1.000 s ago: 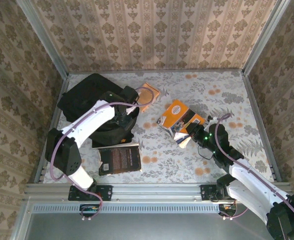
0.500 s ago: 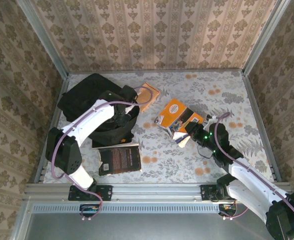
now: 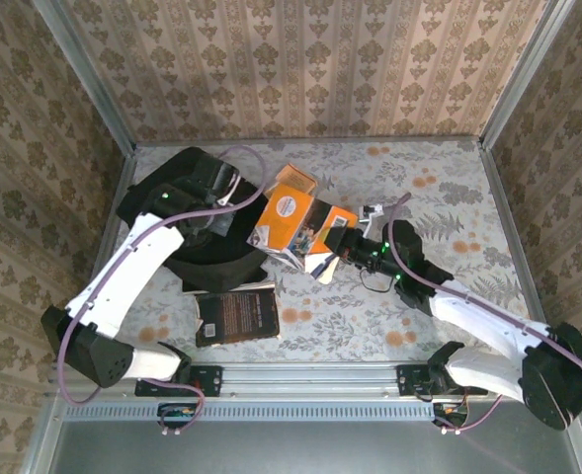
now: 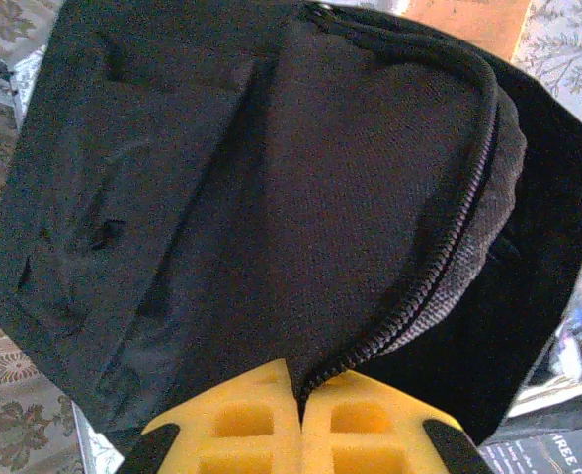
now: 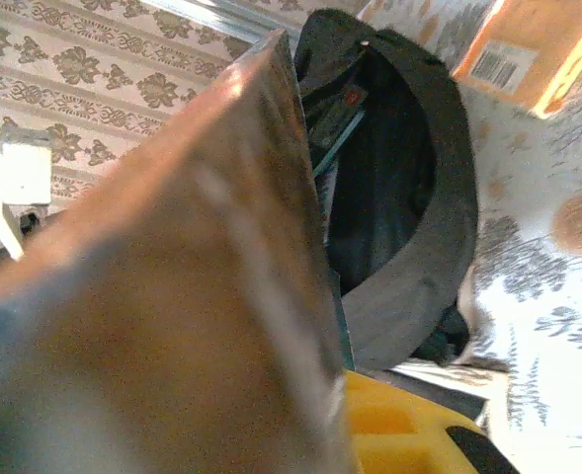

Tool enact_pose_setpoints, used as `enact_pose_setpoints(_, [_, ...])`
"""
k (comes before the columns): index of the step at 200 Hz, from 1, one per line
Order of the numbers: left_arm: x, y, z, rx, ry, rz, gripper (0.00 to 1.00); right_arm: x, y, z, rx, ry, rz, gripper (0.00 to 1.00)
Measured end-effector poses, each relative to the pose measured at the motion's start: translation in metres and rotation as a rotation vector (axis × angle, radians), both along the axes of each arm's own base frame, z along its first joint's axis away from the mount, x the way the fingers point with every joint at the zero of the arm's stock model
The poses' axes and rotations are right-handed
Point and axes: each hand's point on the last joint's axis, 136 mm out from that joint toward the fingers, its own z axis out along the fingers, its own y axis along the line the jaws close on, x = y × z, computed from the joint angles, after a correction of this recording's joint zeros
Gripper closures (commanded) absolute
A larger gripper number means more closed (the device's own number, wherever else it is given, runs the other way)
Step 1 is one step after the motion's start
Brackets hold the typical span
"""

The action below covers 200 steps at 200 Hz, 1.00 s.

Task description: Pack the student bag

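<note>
Clamping the left gripper (image 4: 300,430) shut on the zip edge of the student bag (image 4: 221,197), clear at the left wrist; overhead, pinching an orange book (image 3: 289,219) in the right gripper (image 3: 332,243)

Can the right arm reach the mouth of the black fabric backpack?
Probably yes. The left gripper pinches the zip edge of the black fabric backpack, the mouth gapes, and the orange book in the right gripper hangs beside it, nothing between.

The student bag (image 4: 221,197) is black, the table (image 3: 449,188) pale floral (orange blooms), the walls (image 3: 300,59) beige damask.
</note>
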Motion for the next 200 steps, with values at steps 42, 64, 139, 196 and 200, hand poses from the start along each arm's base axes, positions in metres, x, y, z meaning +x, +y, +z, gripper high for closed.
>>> enact_pose_setpoints(42, [-0.005,0.018,0.023,-0.051,-0.078,0.049,1.00,0.014,0.033,-0.017,0.069,0.141,0.015,1.00])
enact_pose_setpoints(64, [-0.007,0.027,0.034,-0.079,-0.113,0.074,1.00,0.018,0.059,-0.024,0.103,0.213,0.039,1.00])
enact_pose_setpoints(139, [-0.001,0.028,0.045,-0.124,-0.157,0.083,1.00,0.041,0.132,-0.022,0.185,0.326,0.082,1.00])
enact_pose_setpoints(196, [0.006,0.042,0.055,-0.146,-0.181,0.130,1.00,0.037,0.155,-0.021,0.178,0.336,0.121,1.00])
enact_pose_setpoints(200, [0.006,0.044,0.057,-0.147,-0.183,0.136,1.00,0.036,0.155,-0.022,0.174,0.337,0.122,1.00])
